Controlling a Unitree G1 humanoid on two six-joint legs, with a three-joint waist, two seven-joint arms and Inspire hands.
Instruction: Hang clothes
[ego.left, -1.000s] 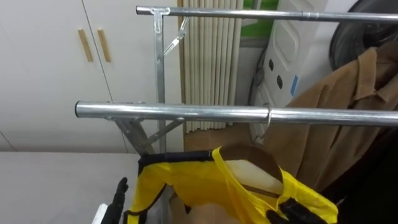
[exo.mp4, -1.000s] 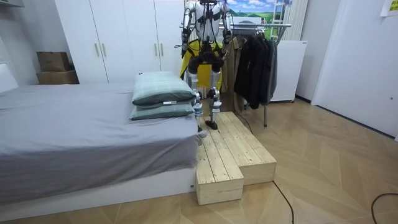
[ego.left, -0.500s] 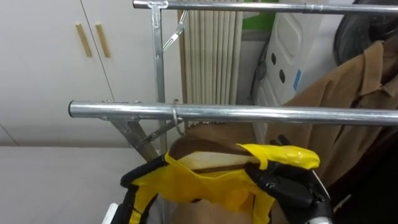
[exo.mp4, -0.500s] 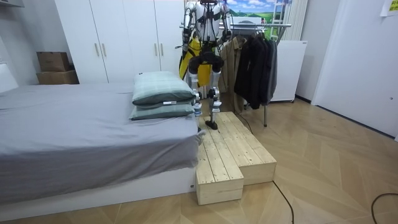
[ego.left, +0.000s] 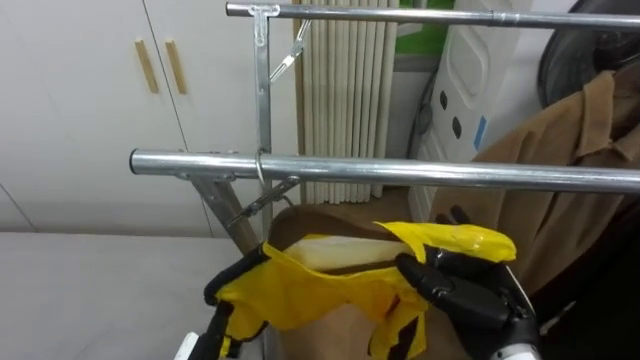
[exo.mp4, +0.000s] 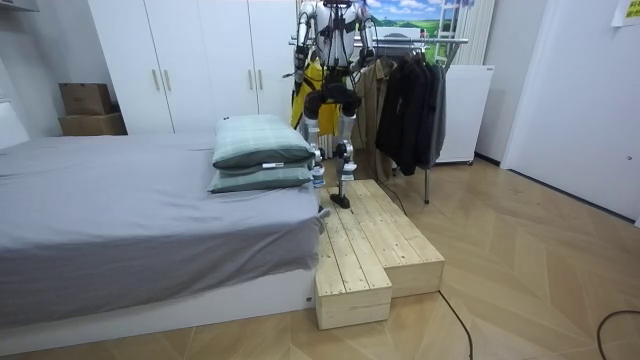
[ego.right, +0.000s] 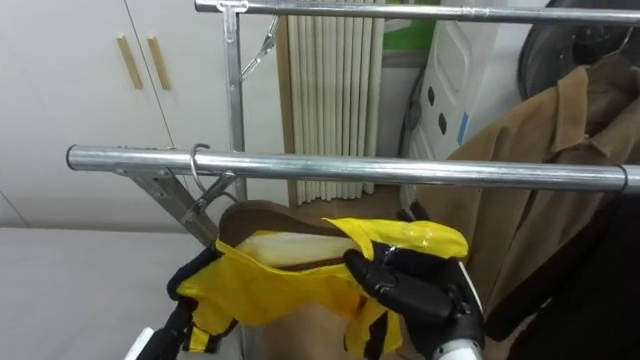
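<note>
Rail (ego.left: 400, 170): left eye view, a steel bar across the middle of the frame, its left end at centre left.
Hanger (ego.left: 330, 222): brown wood, just under the rail, lower centre, with the jacket draped over it.
Jacket (ego.left: 310, 290): yellow, bunched on the hanger, spread from lower left to lower right of centre.
Right robot hand (ego.left: 465, 295): lower right, black fingers open at the jacket's right shoulder end.
Left robot hand (ego.left: 218, 298): lower left, against the jacket's left edge; whether it grips cannot be told.
Brown coat (ego.left: 560, 160): right side of the frame, hanging behind the rail.
Hook (ego.right: 200, 153): right eye view, metal, curved over the rail close to its left end, upper left of centre.
Upper rail (ego.right: 420, 12): along the top of the frame, further back.
Wardrobe (ego.right: 70, 110): white doors with wooden handles, upper left.
Robot: room view, standing upright at the clothes rack, top centre, with the jacket showing yellow at chest height.
Dark clothes (exo.mp4: 410, 110): on the rack, right of the robot.
Bed (exo.mp4: 120, 220): grey, left half of the frame.
Pillows (exo.mp4: 262, 150): two, stacked on the bed's far right corner.
Platform (exo.mp4: 375, 250): wooden, on the floor at centre, between bed and rack.
</note>
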